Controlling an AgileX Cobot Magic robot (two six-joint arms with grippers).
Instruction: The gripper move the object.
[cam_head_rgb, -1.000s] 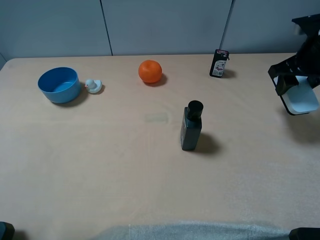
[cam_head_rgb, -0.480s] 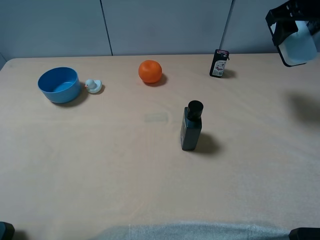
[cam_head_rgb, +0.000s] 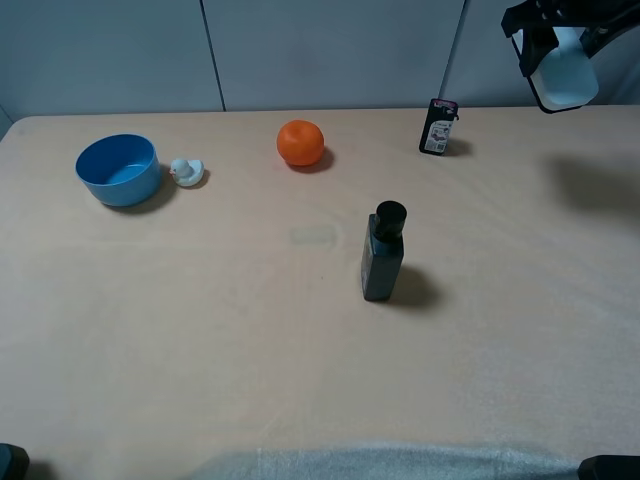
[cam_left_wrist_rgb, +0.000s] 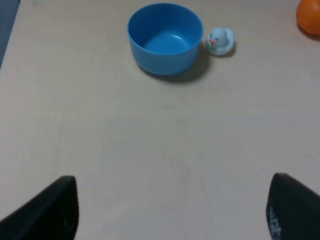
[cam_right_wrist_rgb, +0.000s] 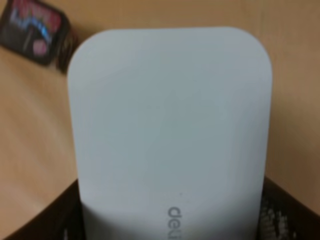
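The object is a flat white oblong block (cam_head_rgb: 566, 77) with rounded corners and a dark rim. My right gripper (cam_head_rgb: 548, 40) is shut on it and holds it high in the air over the table's far right corner. In the right wrist view the white block (cam_right_wrist_rgb: 170, 135) fills most of the picture between the dark fingers (cam_right_wrist_rgb: 45, 215). My left gripper (cam_left_wrist_rgb: 170, 220) is open, with only its two dark fingertips (cam_left_wrist_rgb: 50, 210) showing low in the left wrist view over bare table, and it is empty.
A dark bottle (cam_head_rgb: 383, 254) stands mid-table. A small black packet (cam_head_rgb: 438, 126) stands at the back, also in the right wrist view (cam_right_wrist_rgb: 32, 30). An orange (cam_head_rgb: 300, 142), a blue bowl (cam_head_rgb: 118, 169) and a small duck (cam_head_rgb: 186, 171) sit at the back left.
My right gripper has risen and moved left and toward the back with the white block in it. Nothing else moved.
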